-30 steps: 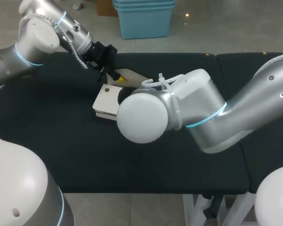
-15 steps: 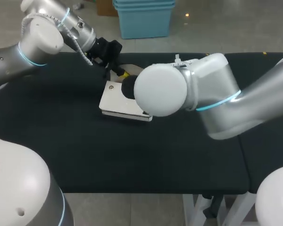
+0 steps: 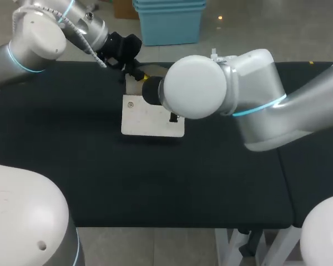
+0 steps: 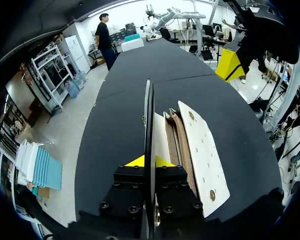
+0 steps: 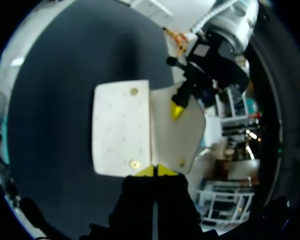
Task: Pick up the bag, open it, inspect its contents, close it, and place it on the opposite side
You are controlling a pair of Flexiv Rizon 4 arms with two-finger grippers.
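Since a second ago the bag (image 3: 151, 117) has swung square-on over the far side of the table (image 3: 72, 166). Left end effector (image 3: 135, 75) pinches its flap (image 5: 172, 127); right end effector (image 5: 154, 171) clamps the body's edge. Peel the flap back slowly and keep the body steady.

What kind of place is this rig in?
Probably a robotics lab bench: the left arm and right arm hang over a black-covered table, and the left hand grips a cream bag by its flap.
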